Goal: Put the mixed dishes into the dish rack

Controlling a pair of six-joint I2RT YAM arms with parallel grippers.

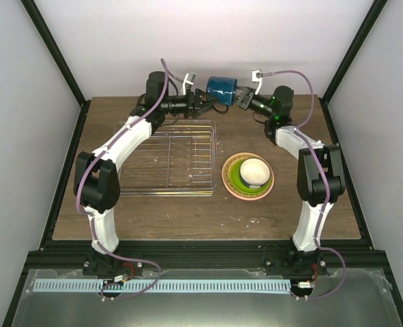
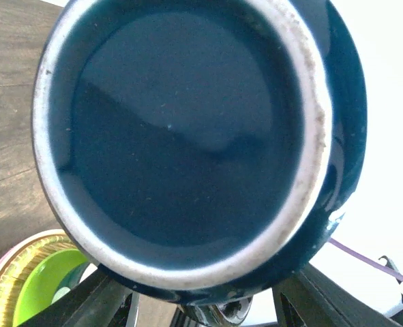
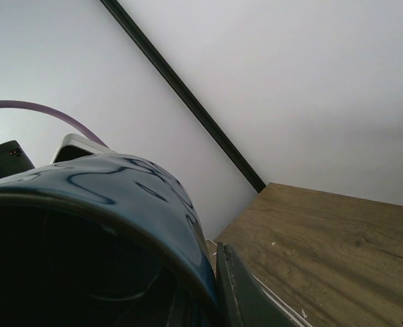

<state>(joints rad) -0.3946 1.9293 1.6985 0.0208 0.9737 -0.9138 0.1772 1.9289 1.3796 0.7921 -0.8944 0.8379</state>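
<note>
The dark blue mug (image 1: 221, 86) hangs in the air above the table's far edge, between both grippers. My right gripper (image 1: 241, 97) is shut on its rim. In the right wrist view one finger (image 3: 245, 296) lies against the mug's outer wall (image 3: 119, 184), and the other is hidden inside. My left gripper (image 1: 206, 103) is open under the mug's base (image 2: 181, 136), with the handle between its spread fingers (image 2: 85, 306). The silver wire dish rack (image 1: 167, 193) lies below on the left. The bowl (image 1: 254, 171) sits on the lime-green plate (image 1: 236, 177), the cream plate (image 2: 10, 272) and the salmon-pink plate (image 1: 226, 178).
The plate stack stands just right of the rack, mid table. Black frame posts and white walls close in the back and both sides. Purple cables loop from both wrists.
</note>
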